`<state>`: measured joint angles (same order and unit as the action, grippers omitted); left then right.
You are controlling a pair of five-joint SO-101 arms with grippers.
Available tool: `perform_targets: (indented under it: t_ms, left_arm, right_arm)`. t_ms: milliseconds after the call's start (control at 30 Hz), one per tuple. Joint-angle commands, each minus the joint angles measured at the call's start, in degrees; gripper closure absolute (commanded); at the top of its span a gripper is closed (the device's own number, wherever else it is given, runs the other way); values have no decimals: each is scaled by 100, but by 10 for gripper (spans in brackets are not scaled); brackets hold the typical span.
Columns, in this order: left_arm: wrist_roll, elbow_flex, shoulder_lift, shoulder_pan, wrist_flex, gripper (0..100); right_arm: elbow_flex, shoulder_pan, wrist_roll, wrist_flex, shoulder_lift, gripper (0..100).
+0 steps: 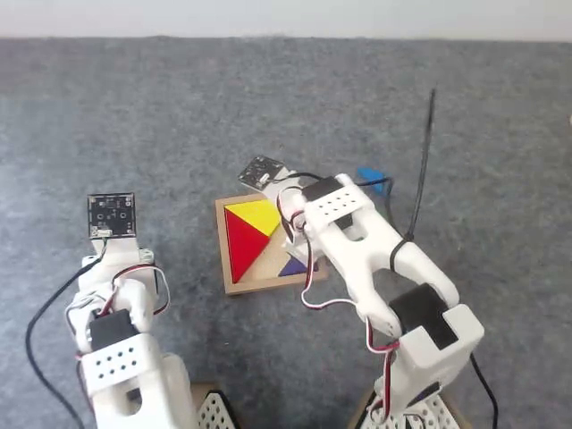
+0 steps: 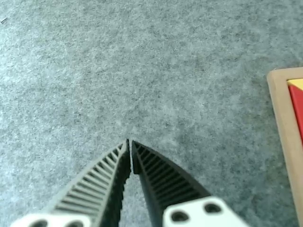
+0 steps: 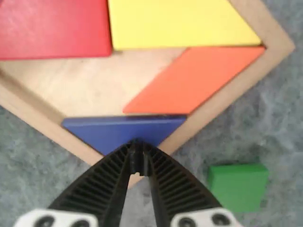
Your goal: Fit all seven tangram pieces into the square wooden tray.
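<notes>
Here the right gripper [image 3: 137,161] is pinched on the tip of the blue triangle [image 3: 123,130], lying across the corner rim of the tray [image 3: 71,90], so it may slip from this small hold or settle on the rim, not inside.

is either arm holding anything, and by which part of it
The right gripper appears shut on nothing, its tips at the blue triangle; the left gripper is shut on nothing.

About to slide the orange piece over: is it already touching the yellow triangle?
Touching. The right wrist view shows the orange piece lying edge to edge against the yellow triangle, with no gap visible along the shared edge.
</notes>
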<state>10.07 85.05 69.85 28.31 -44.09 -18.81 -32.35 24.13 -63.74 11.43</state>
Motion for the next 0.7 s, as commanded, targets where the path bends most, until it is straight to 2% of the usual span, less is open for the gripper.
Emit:
perform_targets:
  t_ms: [0, 167, 300, 433, 567, 667]
  left_arm:
    - [70, -207, -18, 18, 88, 988]
    - [70, -207, -18, 18, 88, 988]
    - [70, -207, -18, 18, 88, 988]
    - [70, -207, -18, 18, 88, 988]
    - [70, -207, -18, 18, 88, 988]
    - [70, -207, -18, 18, 88, 988]
  right_arm:
    - [387, 119, -9, -365, 13, 991]
    - [905, 119, 202, -884, -48, 991]
    - [1046, 4, -53, -910, -295, 991]
    - [949, -295, -114, -462, -374, 990]
    - [624, -637, -105, 479, -66, 990]
    - [589, -708, -88, 699, 215, 990]
